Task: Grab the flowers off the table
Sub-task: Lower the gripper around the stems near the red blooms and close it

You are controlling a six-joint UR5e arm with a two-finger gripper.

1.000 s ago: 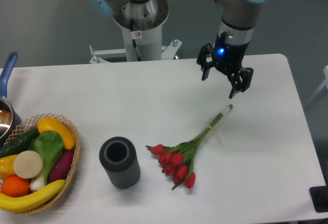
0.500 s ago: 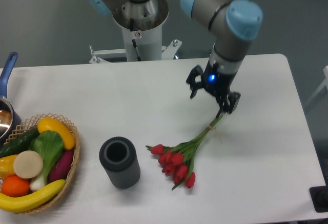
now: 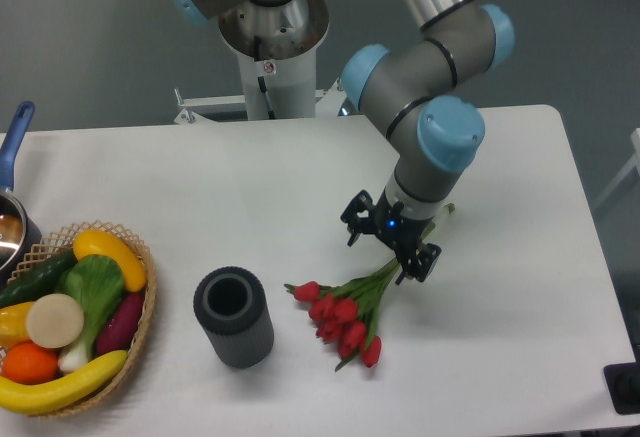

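Red flowers (image 3: 345, 314) lie mid-table (image 3: 520, 357) beneath the spread pincer (image 3: 389, 251).

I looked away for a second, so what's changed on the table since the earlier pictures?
The end effector has moved from the far right of the table toward the camera and left, coming down over the stems of the flowers, its fingers open, nothing gripped yet. The flowers, the dark cylinder and the fruit basket have stayed put.

Red flowers (image 3: 345, 315) flat on table (image 3: 520, 287)
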